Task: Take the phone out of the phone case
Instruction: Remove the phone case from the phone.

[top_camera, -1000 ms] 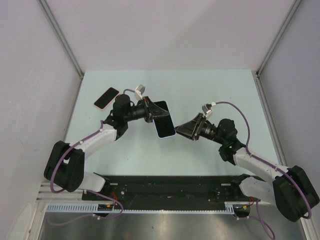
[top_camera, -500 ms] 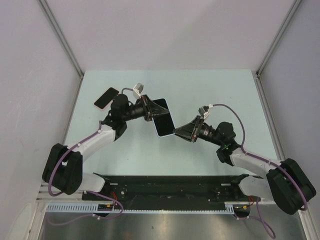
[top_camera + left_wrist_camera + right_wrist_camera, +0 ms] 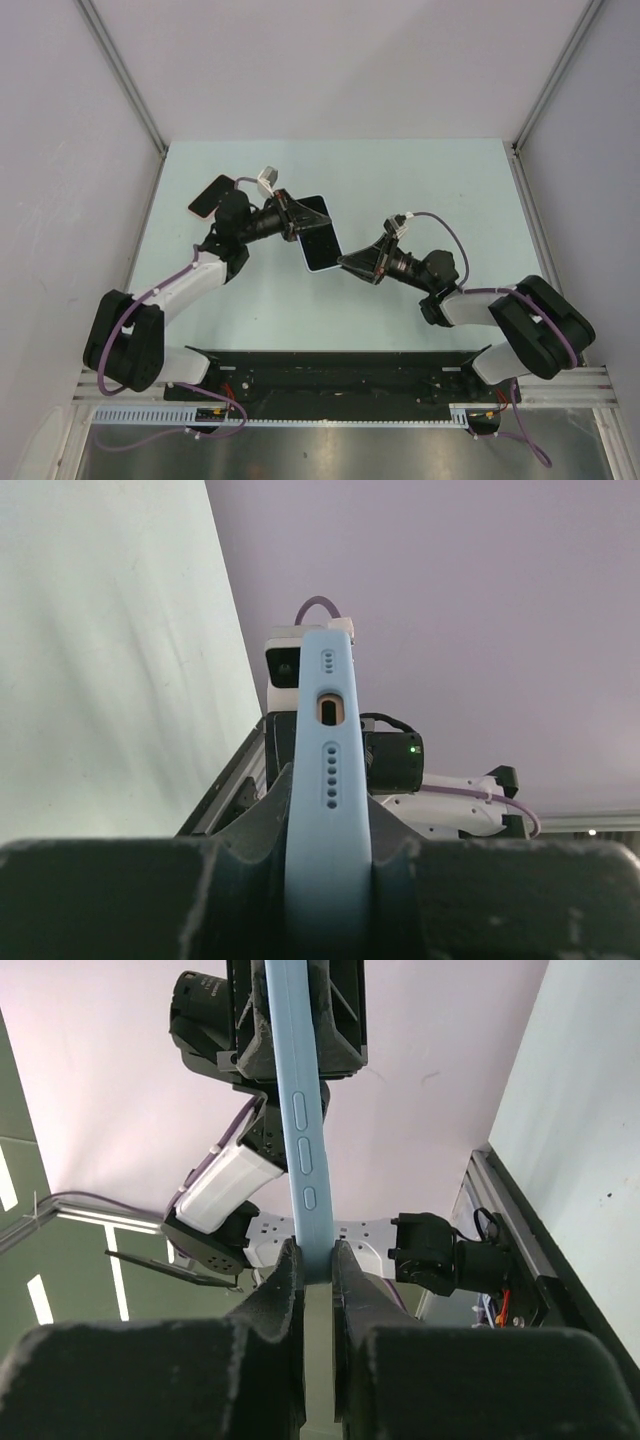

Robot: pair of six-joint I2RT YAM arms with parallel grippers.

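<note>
A phone in a light blue case (image 3: 318,235) is held in the air above the table between both arms. My left gripper (image 3: 296,216) is shut on its far left end; in the left wrist view the case's bottom edge with port and speaker holes (image 3: 328,770) stands upright between my fingers (image 3: 328,852). My right gripper (image 3: 346,262) is shut on the case's near right corner. In the right wrist view its fingers (image 3: 313,1260) pinch the thin blue edge with side buttons (image 3: 303,1150). The screen faces up in the top view.
A second dark phone with a pink rim (image 3: 211,196) lies on the pale green table (image 3: 420,190) at the far left, behind the left arm. Grey walls enclose the table on three sides. A black rail (image 3: 340,375) runs along the near edge.
My right gripper has shifted slightly left and closed on the phone's near corner. My left gripper has shifted the phone slightly left and back.
</note>
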